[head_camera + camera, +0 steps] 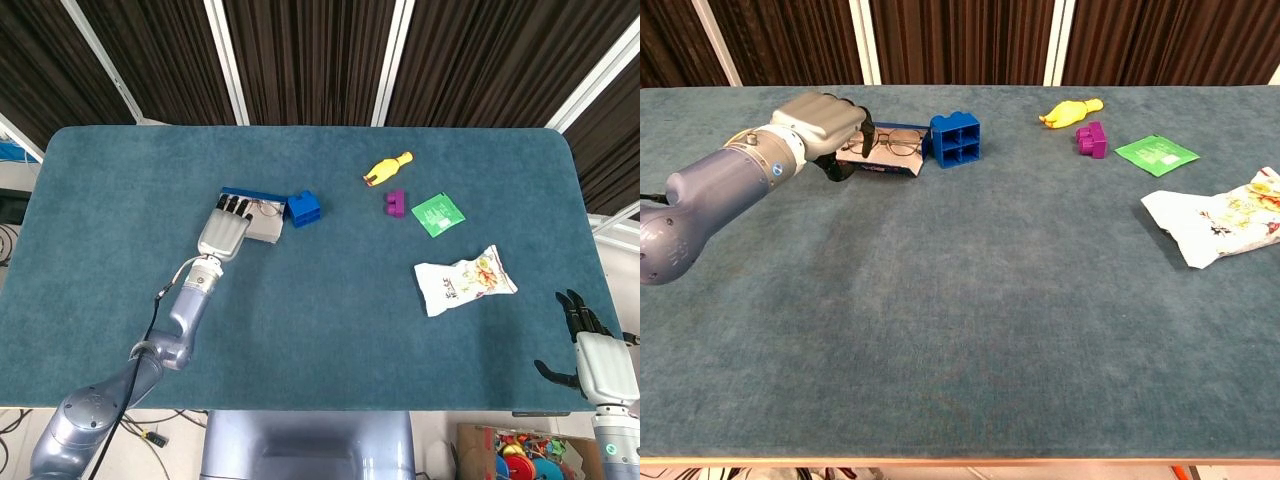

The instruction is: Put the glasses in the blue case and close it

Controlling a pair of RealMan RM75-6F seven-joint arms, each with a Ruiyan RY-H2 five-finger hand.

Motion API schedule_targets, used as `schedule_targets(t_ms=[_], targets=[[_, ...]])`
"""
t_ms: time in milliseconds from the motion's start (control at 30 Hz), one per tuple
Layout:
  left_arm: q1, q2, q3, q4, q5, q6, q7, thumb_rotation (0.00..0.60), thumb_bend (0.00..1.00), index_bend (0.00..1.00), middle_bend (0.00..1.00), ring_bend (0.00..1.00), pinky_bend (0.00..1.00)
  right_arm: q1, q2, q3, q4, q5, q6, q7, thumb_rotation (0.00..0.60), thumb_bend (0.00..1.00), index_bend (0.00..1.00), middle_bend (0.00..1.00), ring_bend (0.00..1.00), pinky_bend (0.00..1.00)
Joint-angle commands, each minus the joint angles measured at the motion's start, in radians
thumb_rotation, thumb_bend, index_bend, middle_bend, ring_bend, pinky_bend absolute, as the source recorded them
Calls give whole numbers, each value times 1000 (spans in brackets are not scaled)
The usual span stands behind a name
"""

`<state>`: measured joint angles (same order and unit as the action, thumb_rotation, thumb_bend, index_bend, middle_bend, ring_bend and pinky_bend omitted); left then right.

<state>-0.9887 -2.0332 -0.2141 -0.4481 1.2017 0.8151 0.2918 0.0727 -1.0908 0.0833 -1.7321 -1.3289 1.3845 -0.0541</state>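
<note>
Resting in the open blue case (885,160) at the counter's far left, the glasses (892,141) look light and fragile. Left hand (224,231) covers the case, grip unclear; right hand (590,350) open, idle. Best pushed at the lid's edge.

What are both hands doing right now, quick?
Left hand: over the open case, touching the glasses; a grip cannot be told.
Right hand: open, holding nothing.
</note>
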Motion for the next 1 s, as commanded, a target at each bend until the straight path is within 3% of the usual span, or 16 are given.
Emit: schedule_targets(t_ms=[33,700,1000], targets=[[6,2,2,3,4,1,-3,600,418,471,161,100,128,0,0,0,0,1,-1,1,600,260,20,0,162,317],[2,-20,-25,45,4,-4,7,600,418,509,159,100,120,2,2,0,-3,4,-5,-4,600,259,20,0,162,317],[6,-20,-34,36,7,7,3,600,420,591,183,100,120,2,2,1,-5,10,-6,-9,600,259,20,0,162,317]])
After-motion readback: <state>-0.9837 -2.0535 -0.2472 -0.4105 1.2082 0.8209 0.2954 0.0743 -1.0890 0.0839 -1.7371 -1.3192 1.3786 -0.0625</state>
